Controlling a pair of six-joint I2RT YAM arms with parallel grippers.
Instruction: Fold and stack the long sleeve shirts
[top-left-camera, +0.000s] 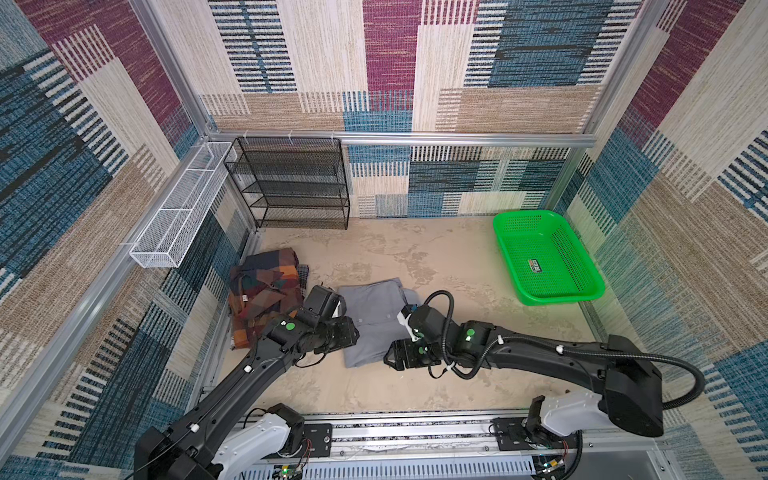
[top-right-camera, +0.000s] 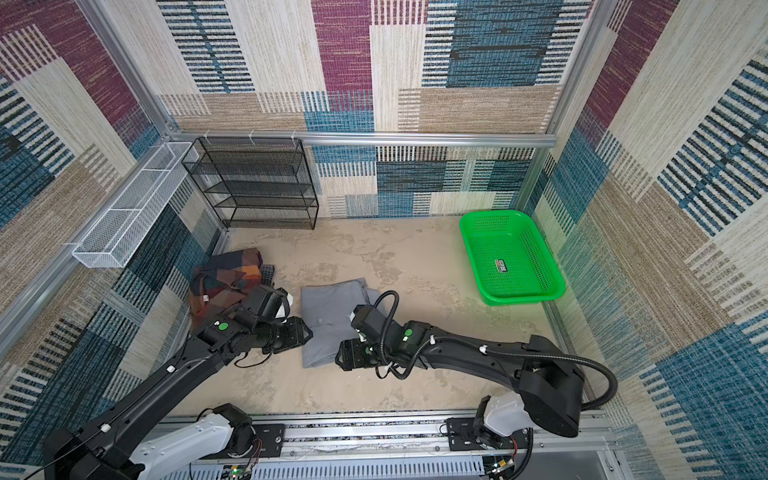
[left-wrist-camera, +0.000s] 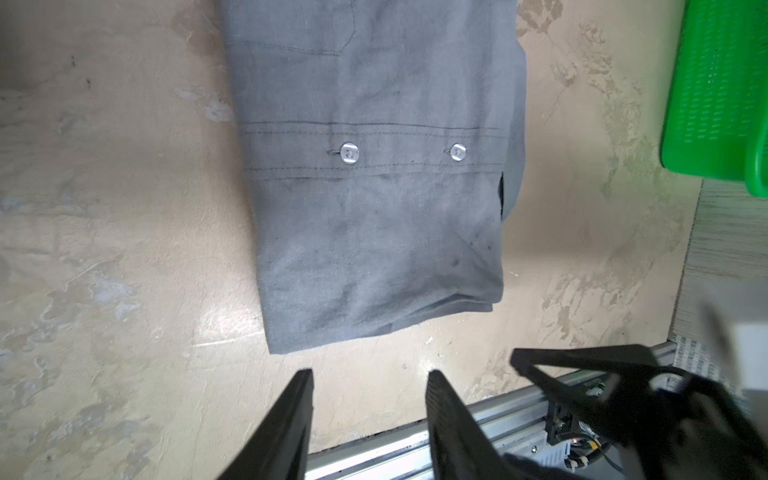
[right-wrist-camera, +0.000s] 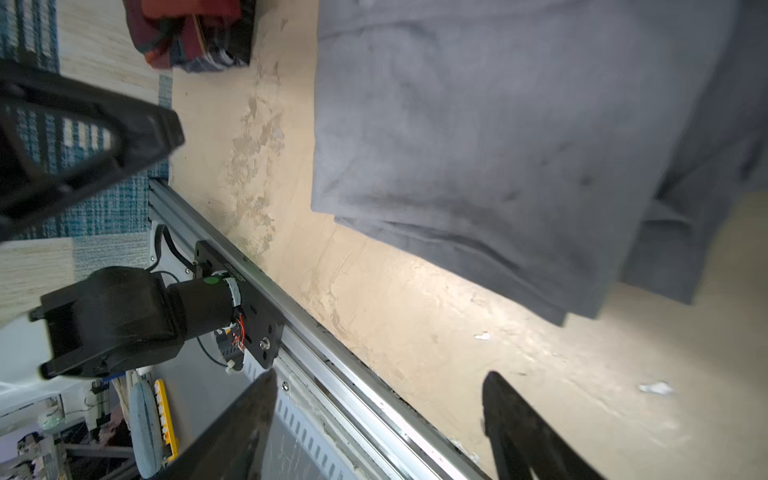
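The gray long sleeve shirt (top-left-camera: 374, 316) (top-right-camera: 328, 311) lies folded flat mid-floor, its button placket showing in the left wrist view (left-wrist-camera: 374, 232). The plaid long sleeve shirt (top-left-camera: 266, 291) (top-right-camera: 224, 278) sits folded by the left wall. My left gripper (top-left-camera: 353, 333) (left-wrist-camera: 370, 374) hovers at the gray shirt's left edge, open, with nothing between its fingers. My right gripper (top-left-camera: 389, 358) (right-wrist-camera: 380, 374) is at the shirt's near right corner, open wide and empty; in its wrist view the gray shirt (right-wrist-camera: 498, 145) lies just beyond the fingertips.
A green mesh basket (top-left-camera: 557, 298) (top-right-camera: 519, 297) stands at the back right. A black mesh rack (top-left-camera: 291, 183) stands against the back wall, and a white wire basket (top-left-camera: 178, 216) hangs on the left wall. An aluminium rail (top-left-camera: 415, 432) runs along the front edge.
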